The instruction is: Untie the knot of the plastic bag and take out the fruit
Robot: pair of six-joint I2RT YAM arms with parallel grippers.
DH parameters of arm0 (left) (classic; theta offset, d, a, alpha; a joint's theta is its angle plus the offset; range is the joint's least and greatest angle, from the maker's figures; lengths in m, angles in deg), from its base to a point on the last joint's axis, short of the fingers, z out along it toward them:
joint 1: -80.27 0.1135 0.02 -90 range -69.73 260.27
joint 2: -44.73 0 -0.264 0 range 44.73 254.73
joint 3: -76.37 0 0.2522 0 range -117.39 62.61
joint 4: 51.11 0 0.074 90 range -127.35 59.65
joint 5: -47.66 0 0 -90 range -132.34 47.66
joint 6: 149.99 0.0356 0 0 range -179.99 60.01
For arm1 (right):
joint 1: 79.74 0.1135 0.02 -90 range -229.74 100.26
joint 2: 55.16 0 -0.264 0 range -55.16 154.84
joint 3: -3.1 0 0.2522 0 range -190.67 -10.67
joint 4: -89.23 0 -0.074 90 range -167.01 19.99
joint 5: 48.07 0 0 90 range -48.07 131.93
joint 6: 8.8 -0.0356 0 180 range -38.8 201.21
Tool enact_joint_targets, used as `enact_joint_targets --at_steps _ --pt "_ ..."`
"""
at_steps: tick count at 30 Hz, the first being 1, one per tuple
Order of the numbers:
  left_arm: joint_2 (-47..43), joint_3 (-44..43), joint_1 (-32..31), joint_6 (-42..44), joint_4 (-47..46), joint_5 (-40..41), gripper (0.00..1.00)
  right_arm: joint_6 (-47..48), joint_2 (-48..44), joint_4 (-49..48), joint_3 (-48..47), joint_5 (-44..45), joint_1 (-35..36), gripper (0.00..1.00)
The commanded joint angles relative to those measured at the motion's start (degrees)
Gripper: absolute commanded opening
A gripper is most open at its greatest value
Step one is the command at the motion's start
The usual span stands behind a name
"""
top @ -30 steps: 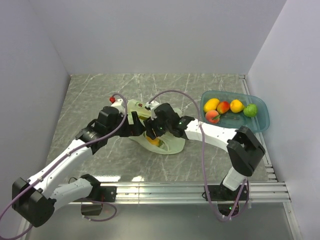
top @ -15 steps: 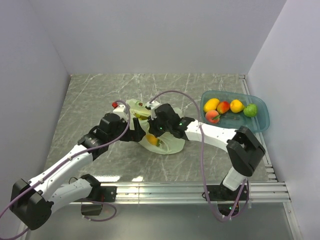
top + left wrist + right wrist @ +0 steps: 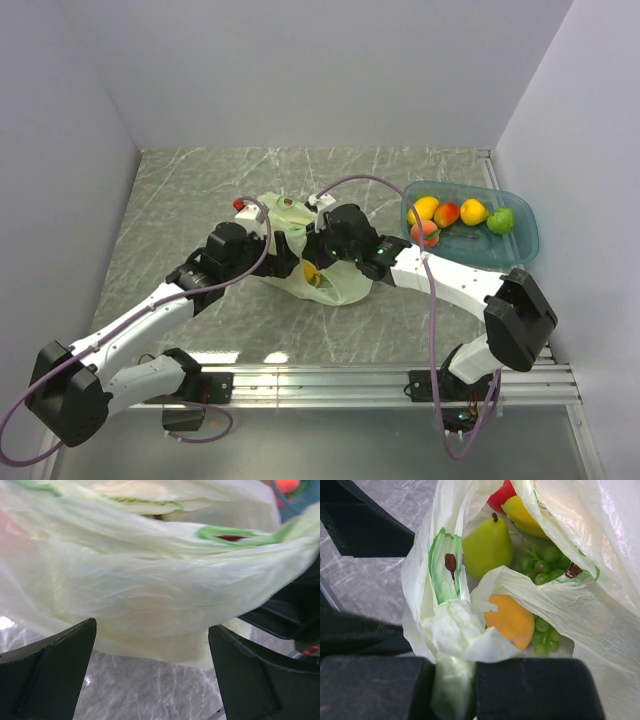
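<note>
The pale green plastic bag (image 3: 345, 285) lies mid-table between both arms. In the right wrist view my right gripper (image 3: 452, 687) is shut on a twisted strip of the bag, just below the crumpled knot (image 3: 452, 627). Through the gaping bag (image 3: 600, 545) I see green grapes (image 3: 545, 565), a yellow banana (image 3: 522, 515), a red fruit (image 3: 502, 497), a green pear (image 3: 487, 545) and an orange fruit (image 3: 510, 620). My left gripper (image 3: 152, 675) is open and well above the table, with the bag's bulging side (image 3: 150, 590) just beyond its fingertips (image 3: 55, 670). In the top view, left gripper (image 3: 288, 262) and right gripper (image 3: 315, 262) meet over the bag's middle.
A blue tray (image 3: 525, 235) at the right holds several fruits, yellow, red-orange and green. White walls enclose the marbled table on three sides. The right arm's cable (image 3: 370, 180) arcs over the bag.
The right gripper has closed on the bag's twisted strip and drawn it up. The left arm has barely moved, keeping its open fingers up against the bag's side.
</note>
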Motion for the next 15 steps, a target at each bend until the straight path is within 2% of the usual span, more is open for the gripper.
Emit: enact_joint_targets --at_steps 1,7,13,14,15 --pt "-1.6 -1.9 -1.0 2.8 -6.6 -6.0 0.99 -0.8 -0.6 -1.9 -0.1 -0.8 -0.2 0.00" --pt "-5.5 1.9 -1.6 4.4 -9.4 -6.9 0.99 -1.5 0.4 -2.5 0.0 -2.9 -0.2 0.00" --pt "-2.2 0.4 -1.6 5.0 -9.7 0.1 0.99 -1.0 0.6 -2.3 -0.1 -4.3 0.1 0.00" --pt "-1.4 0.1 -1.6 4.8 -10.0 0.6 0.94 -0.9 0.7 -2.2 -0.2 -4.2 0.1 0.00" --pt "-0.8 -0.2 -1.6 4.4 -10.0 2.2 0.70 -0.9 0.6 -2.3 -0.3 -4.3 0.1 0.00"
